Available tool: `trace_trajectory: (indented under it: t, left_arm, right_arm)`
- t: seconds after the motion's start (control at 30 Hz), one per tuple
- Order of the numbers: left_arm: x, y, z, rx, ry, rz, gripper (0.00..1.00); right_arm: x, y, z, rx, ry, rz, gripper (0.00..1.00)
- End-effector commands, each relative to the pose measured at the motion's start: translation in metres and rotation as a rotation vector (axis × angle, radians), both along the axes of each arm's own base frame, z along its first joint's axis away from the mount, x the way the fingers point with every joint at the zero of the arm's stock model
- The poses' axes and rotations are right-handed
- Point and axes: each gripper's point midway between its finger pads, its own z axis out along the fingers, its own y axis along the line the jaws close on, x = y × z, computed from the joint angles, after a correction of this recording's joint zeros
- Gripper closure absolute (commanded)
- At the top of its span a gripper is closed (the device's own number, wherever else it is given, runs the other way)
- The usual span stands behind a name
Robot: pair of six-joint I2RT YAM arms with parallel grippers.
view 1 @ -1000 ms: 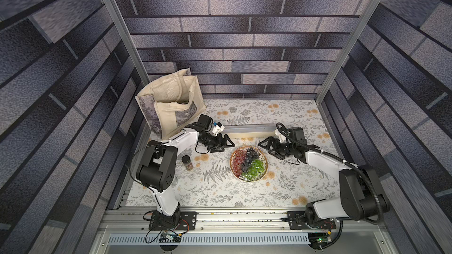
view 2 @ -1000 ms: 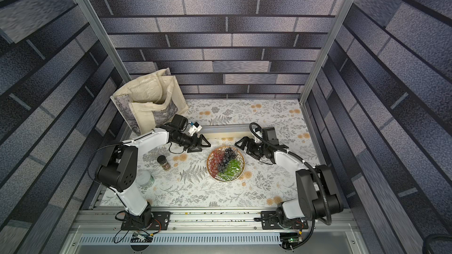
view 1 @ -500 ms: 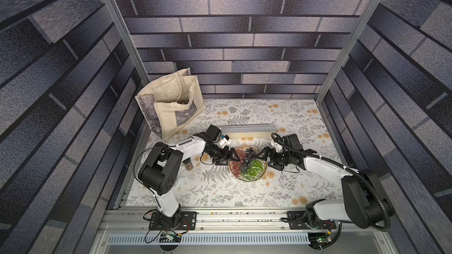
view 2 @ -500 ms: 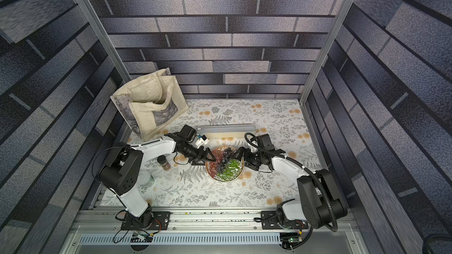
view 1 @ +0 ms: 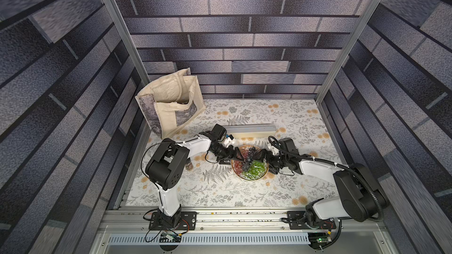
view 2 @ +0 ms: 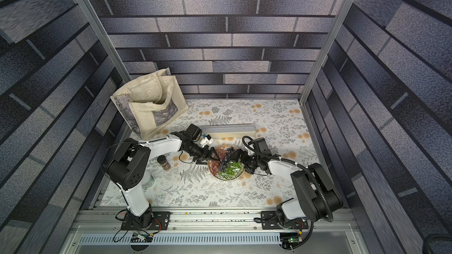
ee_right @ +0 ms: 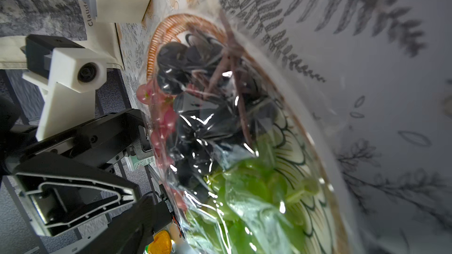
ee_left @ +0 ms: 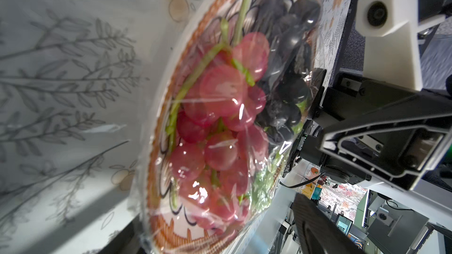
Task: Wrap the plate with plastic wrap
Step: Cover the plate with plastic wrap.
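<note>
Evidently the left hand point(view 1: 237, 159) and right hand point(view 1: 257, 159) are held spread at opposite sides of the plate point(view 1: 249, 180), so the draped plastic wrap point(ee_left: 241, 112) can be smoothed down.

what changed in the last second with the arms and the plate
Both arms came away from the box toward the robot and inward. The left gripper and right gripper, both open, now hang over the plate, nearly meeting above the grapes, which lie under film. Nothing was visibly taken or let go. Plate, box, bag and jar stayed put.
</note>
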Motion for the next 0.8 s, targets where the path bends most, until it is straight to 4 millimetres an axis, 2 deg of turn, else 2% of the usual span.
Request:
trace_trajectory:
  t: [0.0, 0.07, 0.17, 0.27, 0.37, 0.47, 0.57, 0.6, 0.77]
  left_arm:
    - [0.026, -0.001, 0.012, -0.04, -0.057, 0.03, 0.15]
    - [0.036, 0.009, 0.01, -0.031, -0.066, 0.058, 0.14]
    - [0.04, 0.026, 0.01, -0.012, -0.069, 0.076, 0.14]
    - [0.037, 0.041, 0.018, 0.005, -0.085, 0.093, 0.14]
    - [0.022, 0.05, 0.027, 0.007, -0.08, 0.1, 0.14]
    - [-0.004, 0.05, 0.029, 0.003, -0.052, 0.092, 0.14]
    - [-0.027, 0.047, 0.026, -0.001, -0.016, 0.086, 0.14]
    - [-0.033, 0.045, 0.025, -0.004, -0.008, 0.085, 0.14]
    - [-0.046, 0.039, 0.018, -0.004, 0.016, 0.081, 0.14]
  right_arm:
    - [0.005, 0.0, 0.009, -0.019, -0.065, 0.04, 0.0]
    - [0.006, -0.018, 0.001, -0.069, -0.054, 0.039, 0.0]
    - [0.009, -0.044, -0.001, -0.171, -0.065, 0.075, 0.0]
    - [0.021, -0.057, 0.016, -0.276, -0.147, 0.162, 0.0]
    - [0.049, -0.038, 0.047, -0.203, -0.255, 0.212, 0.01]
    - [0.066, -0.012, 0.063, -0.153, -0.316, 0.293, 0.05]
    - [0.078, 0.015, 0.055, -0.111, -0.328, 0.366, 0.12]
    - [0.089, 0.024, 0.061, -0.106, -0.357, 0.384, 0.14]
    - [0.103, 0.06, 0.058, -0.075, -0.393, 0.494, 0.14]
